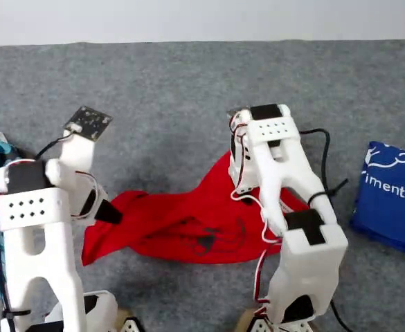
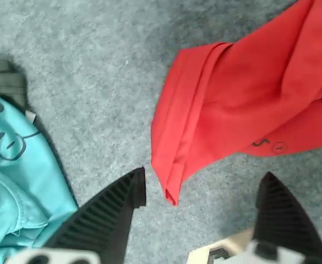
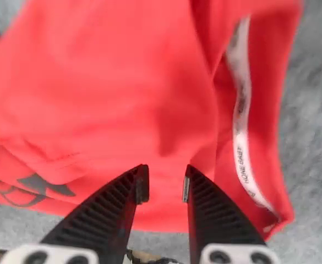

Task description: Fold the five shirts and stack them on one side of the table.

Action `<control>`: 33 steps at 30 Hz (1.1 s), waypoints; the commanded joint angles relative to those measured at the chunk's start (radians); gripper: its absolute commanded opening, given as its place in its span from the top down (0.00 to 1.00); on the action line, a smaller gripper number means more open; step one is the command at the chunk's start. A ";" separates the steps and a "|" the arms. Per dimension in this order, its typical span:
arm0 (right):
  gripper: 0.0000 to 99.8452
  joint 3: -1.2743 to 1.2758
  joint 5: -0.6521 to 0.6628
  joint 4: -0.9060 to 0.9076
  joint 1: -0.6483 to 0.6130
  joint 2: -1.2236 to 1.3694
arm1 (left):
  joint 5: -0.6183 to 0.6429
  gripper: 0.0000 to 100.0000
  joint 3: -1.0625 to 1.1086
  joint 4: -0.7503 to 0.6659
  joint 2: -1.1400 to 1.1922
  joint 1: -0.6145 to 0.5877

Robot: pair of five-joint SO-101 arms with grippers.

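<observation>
The left arm [image 1: 32, 207] and the right arm [image 1: 275, 131] are built of white printed shells, with black servo blocks at the joints. Each has a panel pierced by rows of small round holes. Thin red, white and black wires loop along the links. A dark circuit board [image 1: 88, 122] sits on the left arm's wrist bracket. The left gripper [image 2: 199, 192] has black, ribbed, tapering fingers [image 2: 103, 214].
</observation>
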 commanded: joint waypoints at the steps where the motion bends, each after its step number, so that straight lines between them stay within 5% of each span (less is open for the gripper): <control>1: 0.88 -0.107 0.011 -0.004 0.038 0.021 | -0.014 0.68 0.010 -0.043 -0.003 -0.012; 15: 0.80 -0.198 0.012 0.047 0.027 0.128 | -0.012 0.68 0.097 -0.115 -0.003 -0.012; 33: 0.88 -0.301 0.012 0.133 -0.054 0.150 | -0.012 0.68 0.097 -0.126 -0.002 -0.008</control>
